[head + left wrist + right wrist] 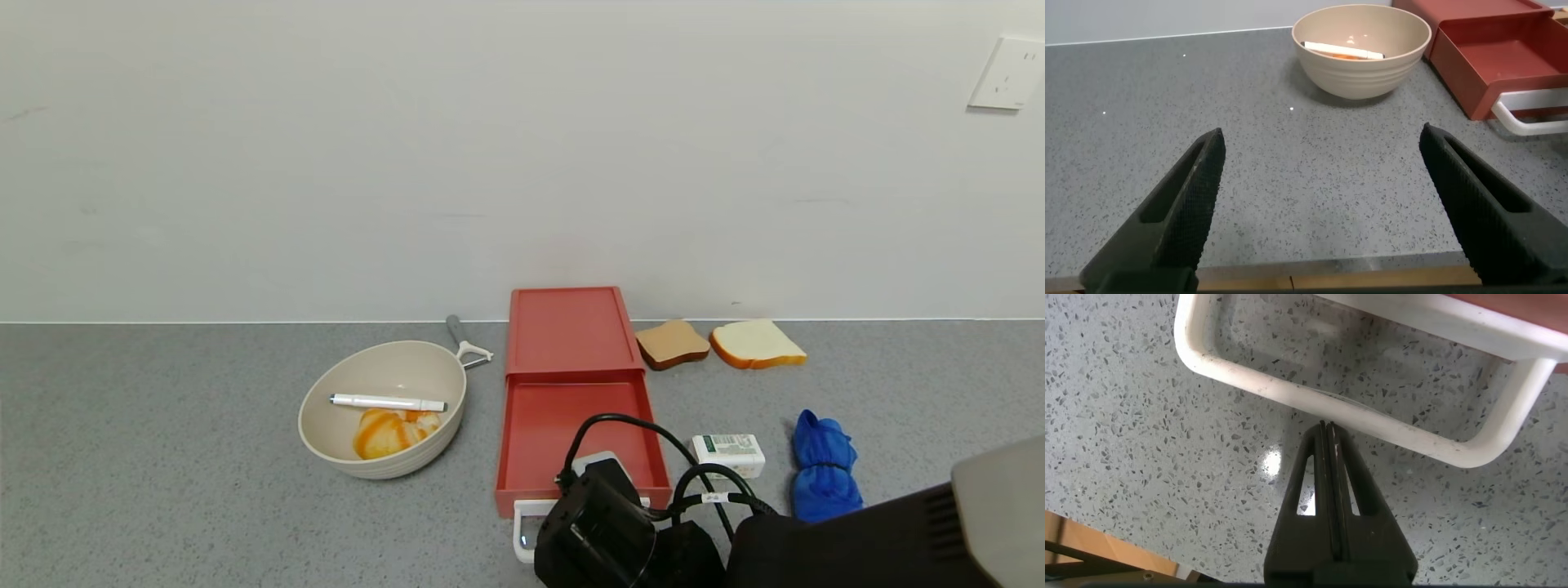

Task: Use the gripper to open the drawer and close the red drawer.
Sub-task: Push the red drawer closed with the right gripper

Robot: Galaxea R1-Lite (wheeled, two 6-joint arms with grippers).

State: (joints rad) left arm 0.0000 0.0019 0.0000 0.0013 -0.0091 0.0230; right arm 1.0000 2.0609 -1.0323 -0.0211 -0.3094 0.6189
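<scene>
Drawer [571,408]: light, rigid red plastic by the look of it, likely sliding easily; the white loop handle [526,527] at its 6 o'clock edge is the place to push. Its tray stands pulled out from a flat red case, on the grey counter [163,449]. The right gripper [1328,434], fingers pressed together on nothing, seems to touch the handle's outer bar. At 9 o'clock sits a beige bowl [384,408]; the left gripper [1323,196] hangs wide open, idle.
</scene>
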